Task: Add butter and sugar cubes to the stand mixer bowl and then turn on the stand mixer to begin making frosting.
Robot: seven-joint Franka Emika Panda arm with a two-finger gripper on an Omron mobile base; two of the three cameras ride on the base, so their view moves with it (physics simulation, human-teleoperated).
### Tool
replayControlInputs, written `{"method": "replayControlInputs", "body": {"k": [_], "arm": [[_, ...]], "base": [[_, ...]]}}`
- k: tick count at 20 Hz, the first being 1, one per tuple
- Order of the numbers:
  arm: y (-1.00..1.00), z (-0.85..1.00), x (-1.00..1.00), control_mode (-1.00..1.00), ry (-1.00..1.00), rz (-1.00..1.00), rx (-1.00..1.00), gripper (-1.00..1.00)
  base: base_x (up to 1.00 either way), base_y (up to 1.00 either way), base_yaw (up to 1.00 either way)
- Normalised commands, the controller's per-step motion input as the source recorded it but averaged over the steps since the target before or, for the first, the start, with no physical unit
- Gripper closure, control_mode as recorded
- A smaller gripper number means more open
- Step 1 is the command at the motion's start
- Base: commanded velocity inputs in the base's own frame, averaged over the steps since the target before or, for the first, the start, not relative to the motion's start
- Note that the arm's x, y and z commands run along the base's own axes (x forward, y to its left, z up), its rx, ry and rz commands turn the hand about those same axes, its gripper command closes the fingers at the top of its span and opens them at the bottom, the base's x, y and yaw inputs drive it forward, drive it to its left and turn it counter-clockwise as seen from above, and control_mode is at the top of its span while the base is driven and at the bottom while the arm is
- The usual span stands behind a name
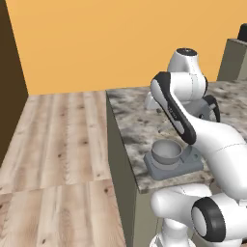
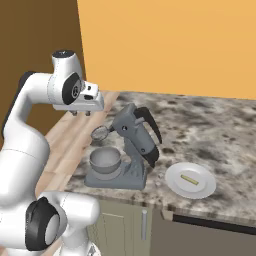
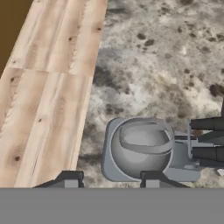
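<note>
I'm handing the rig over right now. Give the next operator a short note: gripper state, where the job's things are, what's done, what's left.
Gripper: hangs above the counter's left end, up and left of the mixer, fingers part open, nothing between them.
Stand mixer: near the counter's front edge, head tilted back, whisk raised over the stand mixer bowl, which sits on the base.
Bowl looks empty in the hand view.
White plate, right of the mixer, holds a yellowish stick, likely the butter. Sugar cubes: not spotted.
Done: nothing added. Left: butter, sugar, switch on.
</note>
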Motion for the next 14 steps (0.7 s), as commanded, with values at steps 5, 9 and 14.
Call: {"method": "replayControlInputs", "body": {"k": [5, 9, 14], "arm": [[0.0, 0.0, 0.0, 1.0, 0.0, 0.0, 0.0, -1.0], [0.0, 0.0, 0.0, 1.0, 0.0, 0.0, 0.0, -1.0], [0.0, 0.0, 0.0, 1.0, 0.0, 0.0, 0.0, -1.0]], "base": [[-0.2, 0.0, 0.0], [-0.69, -0.16, 0.0], [-0.51, -0.19, 0.0]]}}
